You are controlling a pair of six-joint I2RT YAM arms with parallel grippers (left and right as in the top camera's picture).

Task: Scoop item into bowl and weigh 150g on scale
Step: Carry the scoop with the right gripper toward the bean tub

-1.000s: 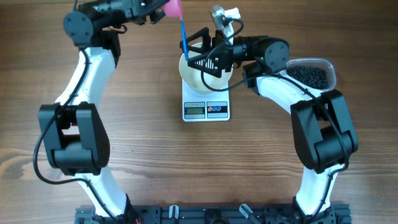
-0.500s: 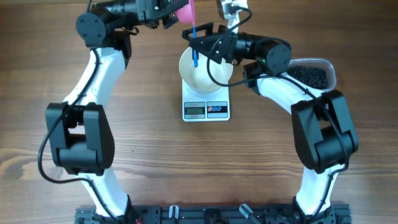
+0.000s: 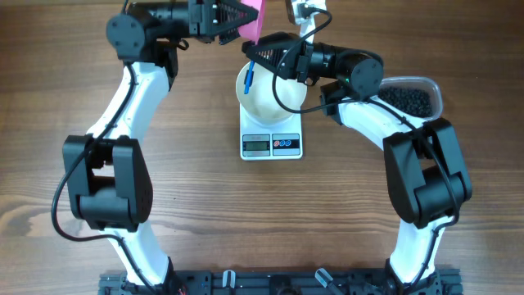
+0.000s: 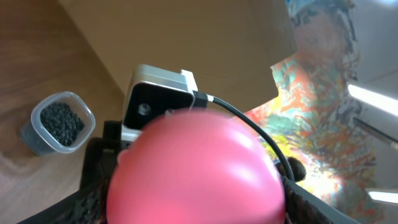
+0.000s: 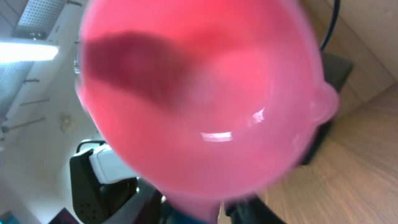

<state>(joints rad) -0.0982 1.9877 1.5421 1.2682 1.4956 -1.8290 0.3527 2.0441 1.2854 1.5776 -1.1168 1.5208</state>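
A pink scoop [image 3: 255,20] with a blue handle [image 3: 248,76] hangs high over the table's far edge. My left gripper [image 3: 245,18] is shut on its round cup [image 4: 196,171]. My right gripper [image 3: 260,54] is still closing round the neck just below the cup [image 5: 199,93], whose inside shows no beads. The white bowl [image 3: 277,100] stands on the white scale [image 3: 272,146], directly under the handle. The item, small black beads [image 3: 407,100], lies in a clear tub to the right, which the left wrist view also shows [image 4: 60,122].
The clear tub [image 3: 435,88] sits at the far right, beside my right arm's elbow. Both arms reach in over the far end of the wooden table [image 3: 205,205]. The right wrist camera housing [image 4: 155,99] is close behind the scoop.
My left gripper has carried the scoop to the right and tilted it. My right gripper's jaws are coming together round the scoop's neck from wide open.
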